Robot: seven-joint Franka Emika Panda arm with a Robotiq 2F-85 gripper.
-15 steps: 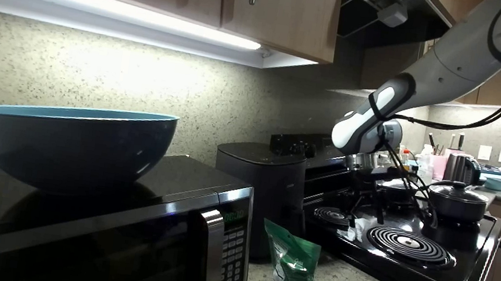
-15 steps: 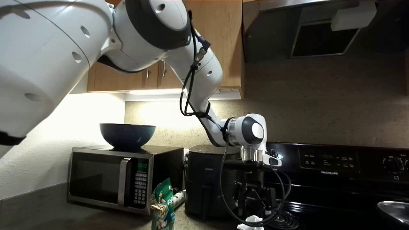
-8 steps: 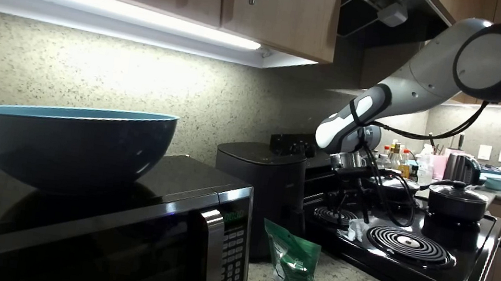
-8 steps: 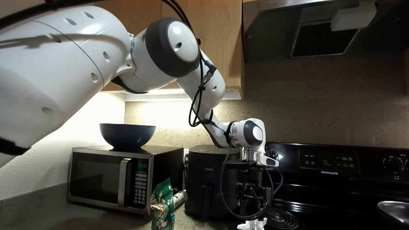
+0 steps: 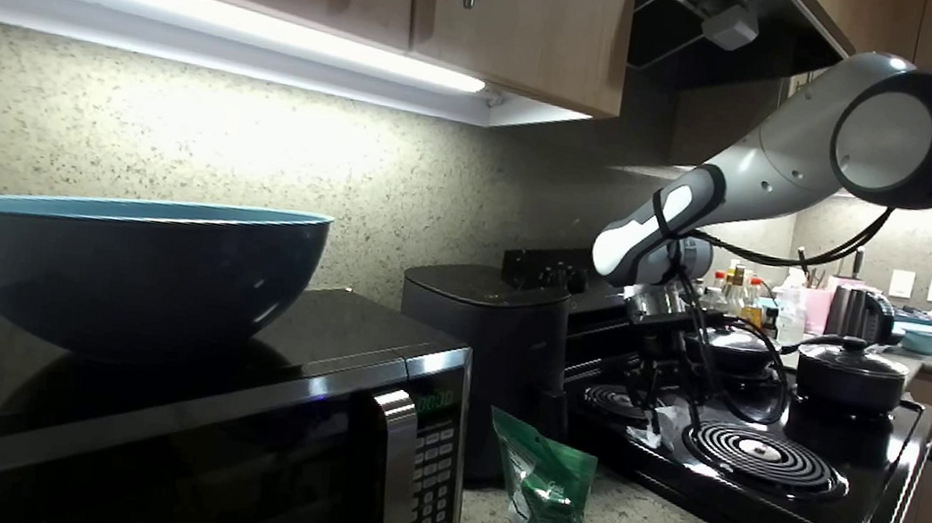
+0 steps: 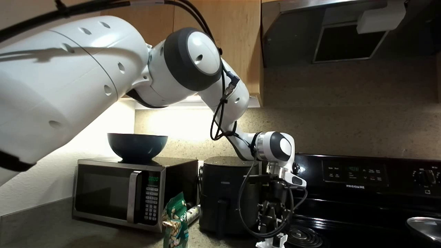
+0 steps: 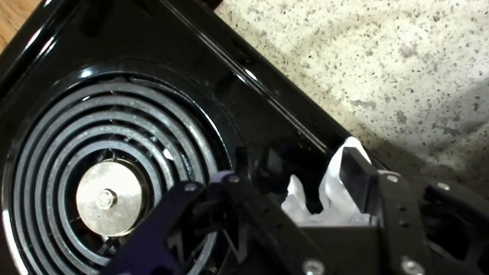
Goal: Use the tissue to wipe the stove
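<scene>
White thin-paper tissue (image 7: pixel 336 202): crumpled, softly folded, rising in two ragged peaks, lower part hidden by the black two-fingered gripper (image 7: pixel 300 168). Placed between the gripper's fingers (image 7: pixel 359 181), which stand apart; contact with them cannot be told. Taller peak points outward from the gripper, toward the side edge of the glossy black electric stove (image 7: pixel 130 42); single long axis indeterminate. Stove: beneath the gripper, bearing the tissue. Grey spiral coil burner (image 7: pixel 109 196) with silver centre: just beside the gripper. Pale speckled stone countertop (image 7: pixel 363 72): beyond the tissue, bordering the stove. Shiny green upright pouch (image 5: pixel 545 515): on the countertop, well apart from the gripper.
</scene>
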